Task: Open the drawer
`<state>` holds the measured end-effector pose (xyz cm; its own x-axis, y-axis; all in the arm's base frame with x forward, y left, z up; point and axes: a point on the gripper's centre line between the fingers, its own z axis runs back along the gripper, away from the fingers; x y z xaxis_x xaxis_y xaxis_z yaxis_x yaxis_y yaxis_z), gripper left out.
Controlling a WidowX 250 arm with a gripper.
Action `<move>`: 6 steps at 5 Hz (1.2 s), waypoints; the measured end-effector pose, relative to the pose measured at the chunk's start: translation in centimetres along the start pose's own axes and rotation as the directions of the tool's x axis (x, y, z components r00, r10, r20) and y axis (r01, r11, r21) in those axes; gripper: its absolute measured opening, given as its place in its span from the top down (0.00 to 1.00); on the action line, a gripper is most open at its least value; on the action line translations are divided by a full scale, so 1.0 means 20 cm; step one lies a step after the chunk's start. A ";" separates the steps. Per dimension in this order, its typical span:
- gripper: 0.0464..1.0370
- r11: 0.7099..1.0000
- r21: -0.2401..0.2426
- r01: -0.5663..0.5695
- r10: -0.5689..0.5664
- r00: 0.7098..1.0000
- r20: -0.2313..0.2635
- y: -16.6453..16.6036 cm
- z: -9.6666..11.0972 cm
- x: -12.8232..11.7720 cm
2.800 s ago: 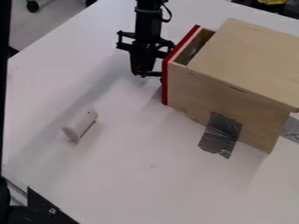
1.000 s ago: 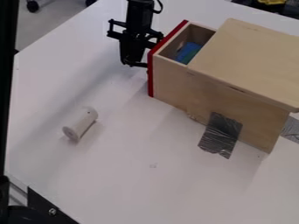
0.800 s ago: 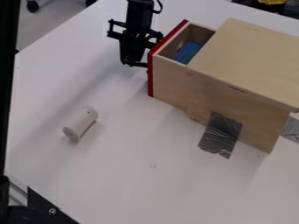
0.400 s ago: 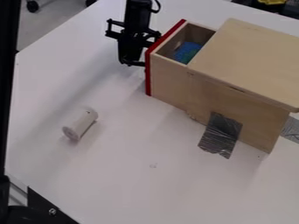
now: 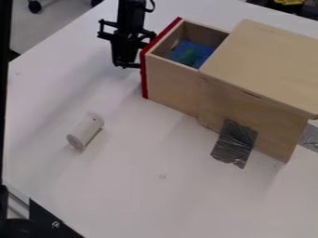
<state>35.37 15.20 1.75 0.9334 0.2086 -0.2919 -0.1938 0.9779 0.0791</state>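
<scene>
Drawer (image 5: 172, 81) and gripper (image 5: 129, 65) have both shifted toward the left of the view since the earlier frames; the drawer is now further out of its wooden cabinet (image 5: 267, 60), and more of the blue thing (image 5: 201, 52) inside has come in sight.

Nearest to the camera, at the lower left corner, is a black bracket (image 5: 48, 221). Beyond it, on the white table (image 5: 149, 195), a piece of silver tape (image 5: 235, 144) goes from the cabinet's side down to the table. Well apart from the drawer, to the left, a white cylinder (image 5: 86, 131) lies on its side.

Farther is the drawer, partly open, with its red front (image 5: 144, 76) turned to the left. The gripper hangs just beside this front, on its outer side, pointing down. Whether it is clamped on something there, I am not able to say.

The long axis of the drawer runs from the cabinet to the left and a little up in the view. So the gripper is already on the correct side, and, in my judgement, any further pull should follow this line, away from the cabinet, otherwise the drawer could jam. The opening seems to be well advanced.
</scene>
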 end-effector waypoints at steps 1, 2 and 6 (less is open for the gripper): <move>0.65 1.000 0.007 -0.023 0.023 1.000 -0.018 0.01 0.01 -0.01; 0.33 0.999 0.002 -0.039 0.039 0.999 -0.022 0.03 0.00 -0.02; 0.04 0.998 -0.065 -0.009 0.011 1.000 0.023 -0.01 0.16 -0.07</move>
